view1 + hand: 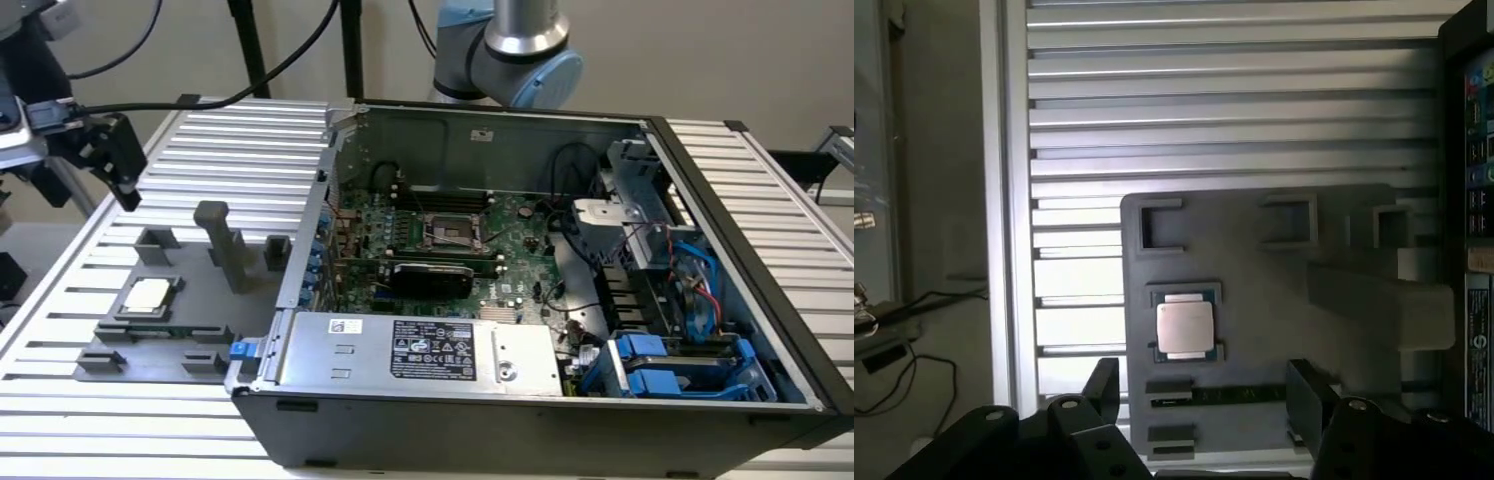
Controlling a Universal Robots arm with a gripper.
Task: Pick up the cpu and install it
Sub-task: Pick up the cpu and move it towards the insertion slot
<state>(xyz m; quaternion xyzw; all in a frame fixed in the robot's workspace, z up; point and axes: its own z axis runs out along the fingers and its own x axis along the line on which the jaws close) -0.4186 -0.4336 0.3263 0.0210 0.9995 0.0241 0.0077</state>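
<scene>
The cpu (147, 293) is a small silvery square chip lying flat in a recess of the grey plastic tray (200, 335), at the exterior view's left beside the computer case. In the wrist view the cpu (1185, 325) sits on the grey tray (1274, 290), some way below the camera. My gripper (104, 185) hangs high above the table's left side, well above the tray. Its two black fingers (1104, 385) stand wide apart around empty air, so the gripper (1204, 398) is open. The black motherboard socket (454, 232) lies inside the open case.
The open computer case (534, 400) fills the middle and right of the ribbed aluminium table (254, 140). A tall grey post (220, 245) rises from the tray close to the cpu. Cables and drive bays (667, 350) crowd the case's right side.
</scene>
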